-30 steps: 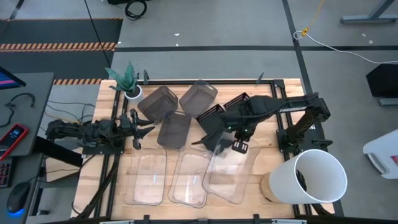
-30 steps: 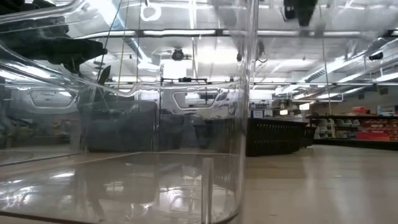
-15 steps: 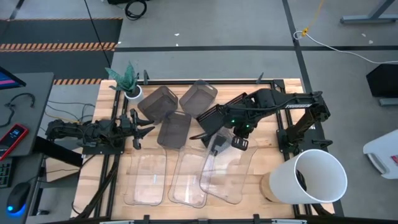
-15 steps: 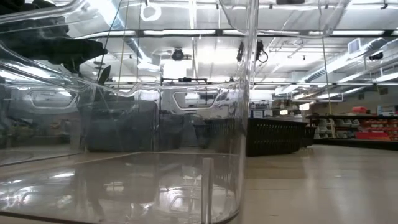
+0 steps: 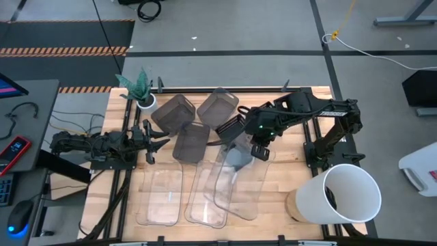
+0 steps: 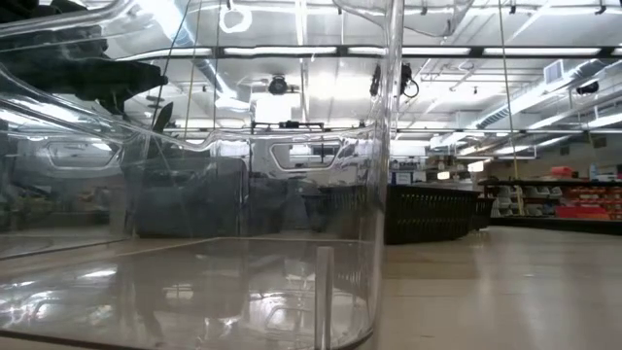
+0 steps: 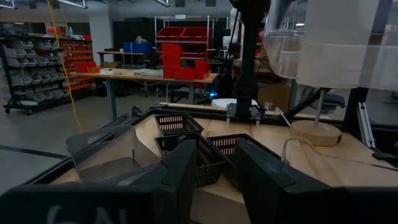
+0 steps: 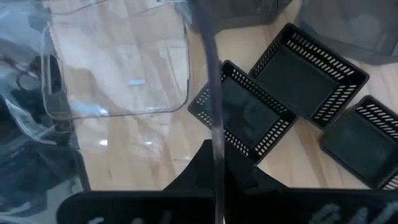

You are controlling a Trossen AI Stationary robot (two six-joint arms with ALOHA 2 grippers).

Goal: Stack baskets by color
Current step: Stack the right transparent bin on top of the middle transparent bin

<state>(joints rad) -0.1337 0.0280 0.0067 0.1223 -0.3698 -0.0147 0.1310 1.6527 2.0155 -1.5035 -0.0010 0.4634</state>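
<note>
Three clear baskets sit toward the near edge of the tabletop (image 5: 300, 181). Two lie flat side by side, their long axes running from near edge to far edge: one at the left (image 5: 160, 197) and one in the middle (image 5: 206, 198). The third clear basket (image 5: 235, 188) is lifted and tilted, its long axis slanting from the right gripper down toward the near edge, and it overlaps the middle one. The right gripper (image 5: 254, 141) is pressed together on this basket's rim; the right wrist view shows the thin clear wall (image 8: 213, 118) running between the dark fingers (image 8: 199, 168).

Three smoky grey baskets lie nearer the far edge: one (image 5: 175, 113) beside the small plant pot (image 5: 145, 101) at the far left corner, one (image 5: 218, 104) to its right, and one (image 5: 191, 141) nearer the middle of the tabletop.

The black slatted baskets (image 5: 231, 127) sit under the right arm; in the high view they are largely hidden, but the right wrist view shows three of them (image 8: 249, 118) close together, openings up.

The left gripper (image 5: 153, 141) waits at the left edge, its fingers spread partway and holding nothing. A lamp with a large white shade (image 5: 348, 193) stands at the near right corner.
</note>
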